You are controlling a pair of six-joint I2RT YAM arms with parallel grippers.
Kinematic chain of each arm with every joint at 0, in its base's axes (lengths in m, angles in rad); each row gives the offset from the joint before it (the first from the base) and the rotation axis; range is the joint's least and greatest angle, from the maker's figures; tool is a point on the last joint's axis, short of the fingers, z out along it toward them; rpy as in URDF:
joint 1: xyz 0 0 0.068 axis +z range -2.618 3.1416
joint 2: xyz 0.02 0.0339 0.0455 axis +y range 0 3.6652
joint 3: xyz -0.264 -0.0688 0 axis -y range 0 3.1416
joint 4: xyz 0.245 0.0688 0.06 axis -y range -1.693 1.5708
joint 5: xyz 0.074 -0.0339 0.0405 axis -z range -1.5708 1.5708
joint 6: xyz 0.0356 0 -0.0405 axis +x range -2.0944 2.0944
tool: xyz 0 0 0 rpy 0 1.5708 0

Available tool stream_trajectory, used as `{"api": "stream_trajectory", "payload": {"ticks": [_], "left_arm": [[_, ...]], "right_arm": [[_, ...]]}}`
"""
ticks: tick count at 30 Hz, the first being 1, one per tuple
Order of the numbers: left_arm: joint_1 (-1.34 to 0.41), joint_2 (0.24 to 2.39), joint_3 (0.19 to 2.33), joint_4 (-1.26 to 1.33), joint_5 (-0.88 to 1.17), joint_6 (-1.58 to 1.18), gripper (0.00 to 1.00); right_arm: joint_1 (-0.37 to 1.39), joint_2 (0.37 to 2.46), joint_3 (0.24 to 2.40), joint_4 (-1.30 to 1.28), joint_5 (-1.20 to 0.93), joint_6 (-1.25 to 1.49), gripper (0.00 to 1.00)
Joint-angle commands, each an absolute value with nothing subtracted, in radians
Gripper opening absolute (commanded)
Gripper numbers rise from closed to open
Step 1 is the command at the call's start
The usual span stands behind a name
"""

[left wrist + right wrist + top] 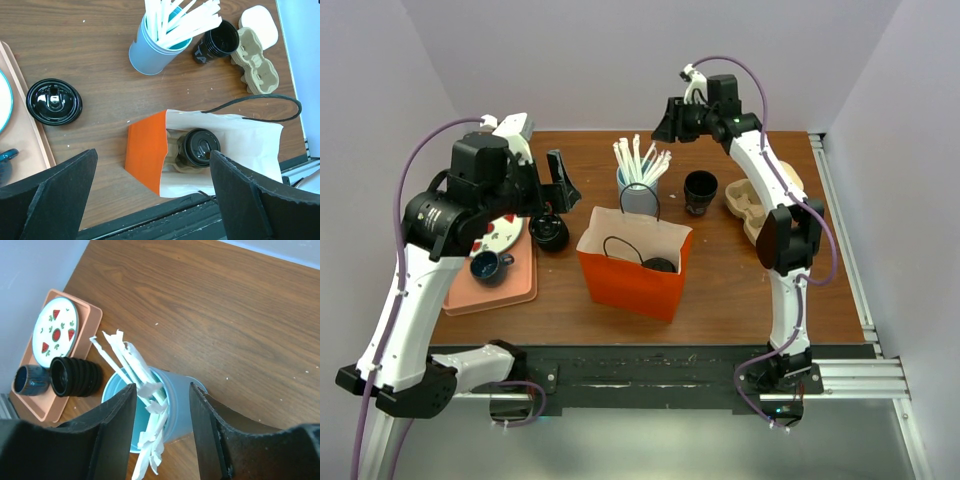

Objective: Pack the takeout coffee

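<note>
The takeout coffee [199, 148], a dark cup with a round black lid, stands inside the orange paper bag [146, 152] in a cardboard holder. In the top view only its lid [662, 265] shows inside the bag [630, 278]. My left gripper [152, 200] is wide open and empty, held high over the bag's near-left side; in the top view it [558, 185] is left of the bag. My right gripper [162, 435] is open and empty, held above the blue straw holder [172, 407]; in the top view it [663, 125] is behind the holder [638, 192].
An all-black ribbed lidded cup [550, 232] stands beside the pink tray [515, 285], which holds a plate [503, 235] and a dark blue mug [486, 266]. An open black cup [700, 192] and a cardboard cup carrier [756, 205] stand at the right.
</note>
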State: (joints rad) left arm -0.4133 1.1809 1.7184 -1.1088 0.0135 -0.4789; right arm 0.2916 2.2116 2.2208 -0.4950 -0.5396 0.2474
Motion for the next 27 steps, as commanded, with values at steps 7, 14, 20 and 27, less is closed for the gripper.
{"api": "stream_trajectory", "payload": {"ticks": [7,14,20,27], "left_arm": [[-0.408,1.172,1.72,-1.095,0.011,-0.491,1.0],[-0.408,1.173,1.72,-1.106,0.011,-0.485,1.0],[-0.408,1.175,1.72,-1.108,0.011,-0.479,1.0],[-0.408,1.177,1.713,-1.103,0.006,-0.46,1.0]], "right_arm": [[0.311,2.151,2.214,-0.46,-0.563,0.246,0.47],[0.34,2.155,2.198,-0.498,-0.522,0.209,0.45],[0.342,2.145,2.215,-0.514,-0.456,0.198,0.11],[0.342,2.089,2.226,-0.479,-0.453,0.207,0.0]]}}
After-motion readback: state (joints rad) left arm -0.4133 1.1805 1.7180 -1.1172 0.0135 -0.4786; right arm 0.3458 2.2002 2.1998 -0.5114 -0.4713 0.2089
